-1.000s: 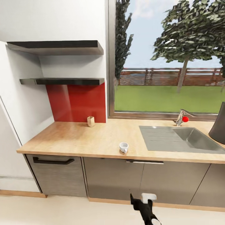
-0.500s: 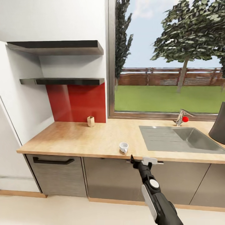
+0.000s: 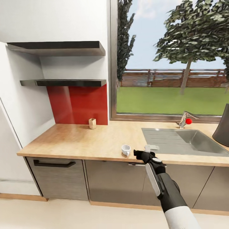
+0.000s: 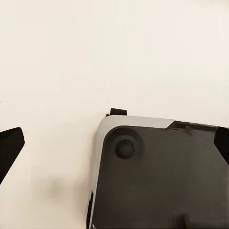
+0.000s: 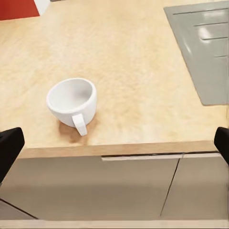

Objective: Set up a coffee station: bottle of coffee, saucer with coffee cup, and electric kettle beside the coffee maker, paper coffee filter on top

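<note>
Head view: bright, even daylight from the window (image 3: 168,63) at upper right. Rendered edges slightly soft; tree foliage blocky. Faint contact shadow under the coffee cup (image 5: 72,102) in the right wrist view. Left wrist view washed out, pale, nearly shadowless.

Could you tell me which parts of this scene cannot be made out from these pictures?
- The coffee maker: head view, cut off by the picture's right edge.
- The small tan object by the red backsplash: head view, too small to identify.
- The coffee cup: the far side of its outside; right wrist view hides it behind the rim.
- The left pincer's surroundings: left wrist view shows a dark panel, unidentifiable.
</note>
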Available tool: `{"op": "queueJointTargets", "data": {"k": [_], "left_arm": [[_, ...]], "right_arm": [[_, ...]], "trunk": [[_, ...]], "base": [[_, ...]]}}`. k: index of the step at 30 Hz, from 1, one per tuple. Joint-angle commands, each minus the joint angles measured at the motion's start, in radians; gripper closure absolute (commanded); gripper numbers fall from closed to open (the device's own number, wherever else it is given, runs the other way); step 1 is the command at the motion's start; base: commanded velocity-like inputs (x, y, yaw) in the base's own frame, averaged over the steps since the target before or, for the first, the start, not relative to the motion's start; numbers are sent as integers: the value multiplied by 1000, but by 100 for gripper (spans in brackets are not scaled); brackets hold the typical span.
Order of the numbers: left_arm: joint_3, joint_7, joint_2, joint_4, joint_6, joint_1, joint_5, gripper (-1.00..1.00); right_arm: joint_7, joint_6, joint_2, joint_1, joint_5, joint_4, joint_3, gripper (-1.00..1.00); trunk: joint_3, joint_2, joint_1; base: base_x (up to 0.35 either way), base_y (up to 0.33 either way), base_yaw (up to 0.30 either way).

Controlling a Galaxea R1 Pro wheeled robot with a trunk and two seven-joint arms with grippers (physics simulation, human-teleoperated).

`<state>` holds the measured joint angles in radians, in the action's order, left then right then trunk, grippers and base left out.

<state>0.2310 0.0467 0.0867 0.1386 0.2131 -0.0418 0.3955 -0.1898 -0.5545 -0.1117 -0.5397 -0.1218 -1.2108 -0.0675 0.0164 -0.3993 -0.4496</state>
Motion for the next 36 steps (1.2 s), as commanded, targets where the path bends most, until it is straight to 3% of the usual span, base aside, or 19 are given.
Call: {"op": "queueJointTargets", "data": {"k": [1, 4, 7, 25, 32, 36], "left_arm": [[7, 4, 1, -9, 3, 0, 10, -100], [7, 4, 2, -53, 3, 0, 11, -100], [7, 4, 2, -79, 2, 0, 11, -100], [8, 3, 1, -106, 2, 0, 11, -100], [8, 2, 1, -106, 2, 0, 11, -100], [8, 2, 1, -106, 2, 2, 11, -100]], "right_arm": [[-9, -29, 2, -2, -10, -14, -1, -100], [-10, -104, 4, -4, -11, -38, 0, -100], [-9, -128, 5, -5, -10, -42, -1, -100], [-8, -139, 6, -5, -7, -37, -5, -100], [-8, -140, 6, -5, -6, -31, -7, -100], [-8, -151, 6, -5, -6, 28, -6, -100]], "trunk": [[0, -1, 0], [0, -1, 0], [0, -1, 0], [0, -1, 0], [0, -1, 0], [0, -1, 0]], "base": [[0, 0, 0], [6, 0, 0], [135, 0, 0], [305, 0, 0], [160, 0, 0], [27, 0, 0]]}}
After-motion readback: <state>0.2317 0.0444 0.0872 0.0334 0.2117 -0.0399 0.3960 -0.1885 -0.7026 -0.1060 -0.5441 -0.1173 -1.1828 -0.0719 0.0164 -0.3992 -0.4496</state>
